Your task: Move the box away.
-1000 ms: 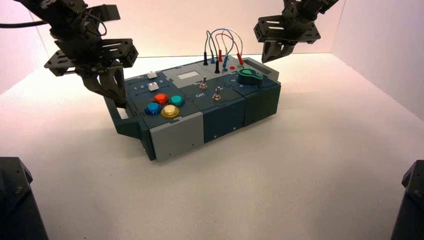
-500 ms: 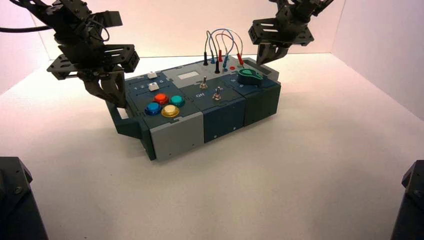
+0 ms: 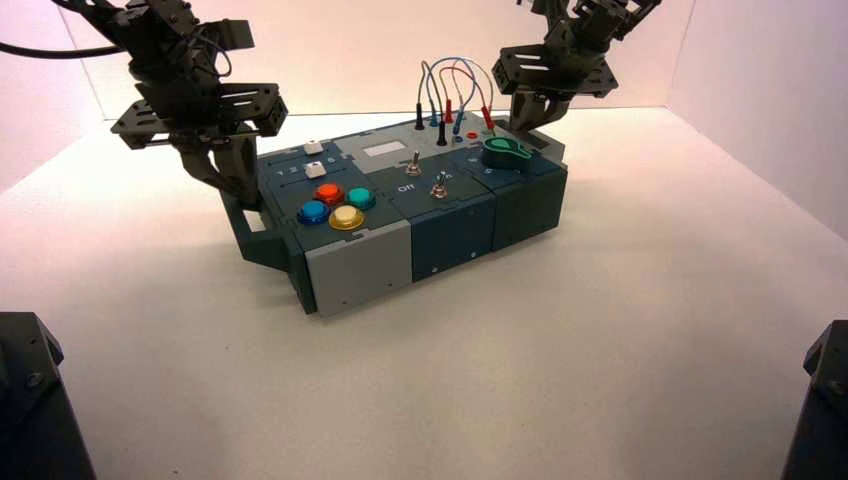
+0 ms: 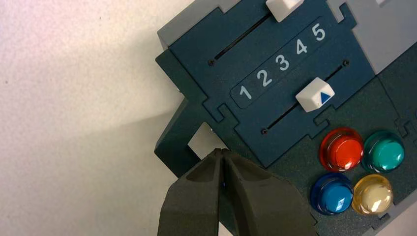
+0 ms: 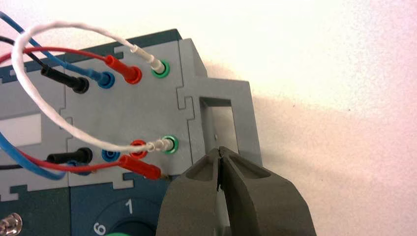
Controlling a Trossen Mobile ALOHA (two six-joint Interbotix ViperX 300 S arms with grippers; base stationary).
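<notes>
Two grippers at work, one at each end handle of the box (image 3: 452, 215). The box sits on the table (image 3: 420, 400), spanning the space between them.

Left gripper (image 4: 222, 151): fingers pressed together, nothing visible pinched between the tips. Tips are over the opening of the dark end handle (image 4: 173, 142); contact with the rim cannot be told.
- Just inboard of this hand: two white slider caps, the fully visible one (image 4: 314, 94) with a blue triangle and near the middle of its slot; digits 1 to 5 (image 4: 282, 62) printed between the slots.
- To the hand's right and nearer the high camera: red button (image 4: 345, 151), green button (image 4: 386, 153), blue button (image 4: 334, 194) and yellow button (image 4: 373, 195).

Right gripper (image 5: 220, 150): fingers also pressed together, nothing seen held. Tips are at the opening of the grey end handle (image 5: 246, 115); contact again cannot be told.
- To this hand's left: looped jumper wires (image 3: 456, 62), in white, red, blue and black.
- Near the hand, toward the high camera: green knob (image 3: 506, 150).

Between the hands: two metal toggle switches (image 3: 439, 187).
</notes>
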